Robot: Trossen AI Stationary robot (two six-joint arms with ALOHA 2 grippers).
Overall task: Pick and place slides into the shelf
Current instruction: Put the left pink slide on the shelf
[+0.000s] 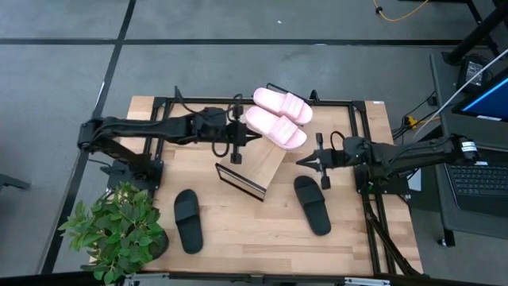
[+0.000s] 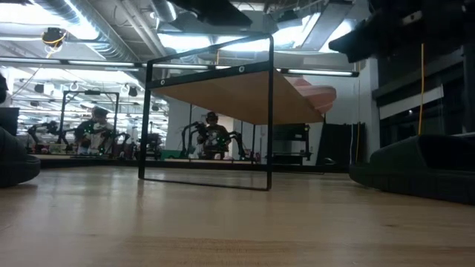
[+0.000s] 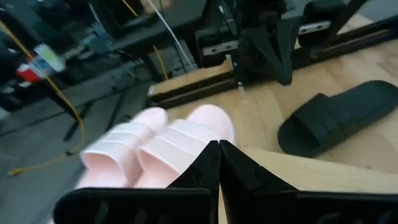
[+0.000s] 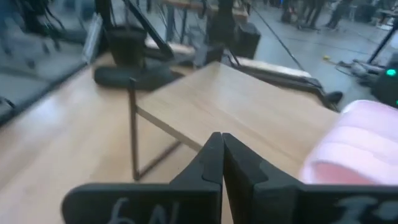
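Slides: you have two pink slides (image 1: 278, 116) lying side by side on the upper end of the shelf (image 1: 262, 163), which slants near the middle of the table (image 1: 238, 230), toward its far edge. Your two black slides are on the table itself, one black slide (image 1: 187, 220) toward the near left corner beside a potted plant (image 1: 119, 230), the other black slide (image 1: 312, 204) toward the near right. Your left gripper (image 1: 237, 141) hangs just beside the pink pair, on the shelf's left, fingers (image 3: 205, 174) pressed together and holding nothing. Your right gripper (image 1: 305, 161) hangs at the shelf's right side, fingers (image 4: 208, 165) likewise closed and empty.
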